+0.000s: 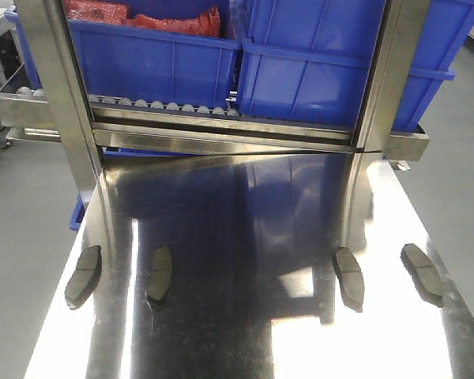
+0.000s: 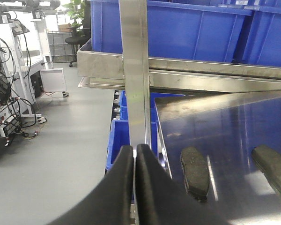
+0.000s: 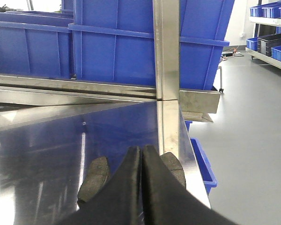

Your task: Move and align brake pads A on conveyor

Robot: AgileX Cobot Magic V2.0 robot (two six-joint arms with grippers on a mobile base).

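Before the first pick, four brake pads A (image 1: 159, 274) lie on the steel table (image 1: 245, 229); the left gripper (image 2: 135, 152) and right gripper (image 3: 141, 152), closed and empty, must open to grasp.

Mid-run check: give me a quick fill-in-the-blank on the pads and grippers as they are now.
1. ____ brake pads lie on the steel table.
2. The left gripper and the right gripper are both ____, holding nothing.
3. The bins on the roller rack beyond the table are ____ in colour.
Missing words: four; shut; blue.
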